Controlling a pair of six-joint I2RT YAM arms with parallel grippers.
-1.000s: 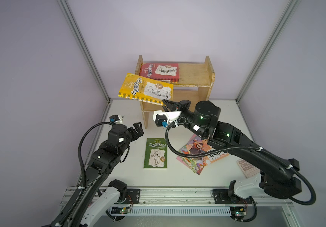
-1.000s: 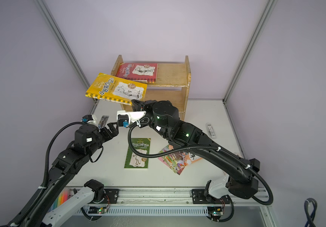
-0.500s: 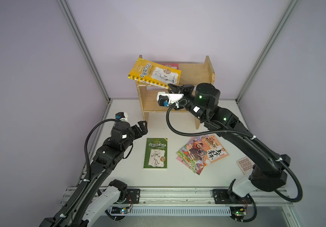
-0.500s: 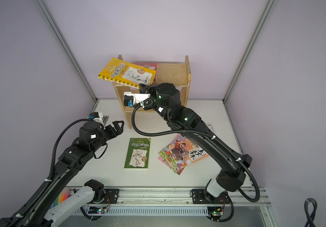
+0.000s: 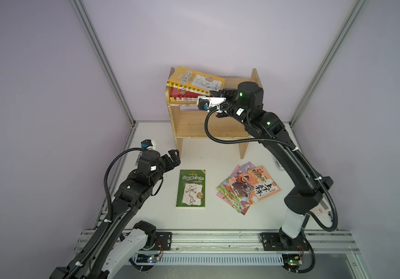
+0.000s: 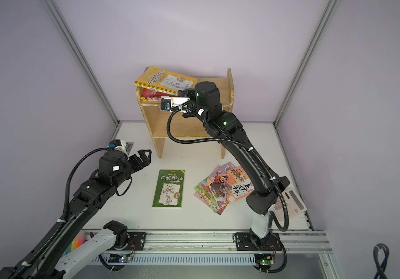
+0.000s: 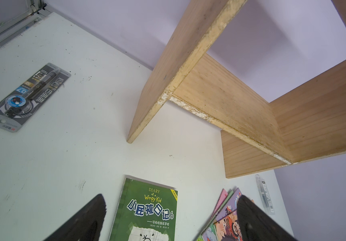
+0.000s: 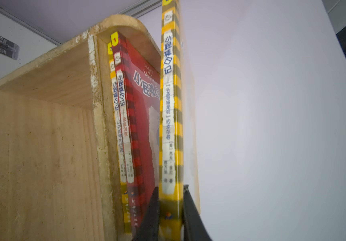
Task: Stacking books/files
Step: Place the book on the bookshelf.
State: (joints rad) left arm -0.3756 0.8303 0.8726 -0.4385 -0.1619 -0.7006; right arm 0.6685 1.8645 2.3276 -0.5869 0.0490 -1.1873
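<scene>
right fingers [image 8: 152, 212] clenched on the spine end of the yellow paperback [image 5: 195, 81], held tilted over the red paperback [image 5: 180, 93] on the top board of the wooden shelf [image 5: 218, 125]. left fingers [image 7: 88, 219] released, spread wide above the bench [image 5: 208, 218] near the green paperback [image 5: 191, 188]. fanned cartoon books [image 5: 248, 187] lie flat beside it.

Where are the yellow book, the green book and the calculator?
yellow book [image 5: 195, 80], in a top view, cover middle
green book [image 5: 191, 188], in a top view, cover middle
calculator [image 6: 292, 201], in a top view, its face
</scene>
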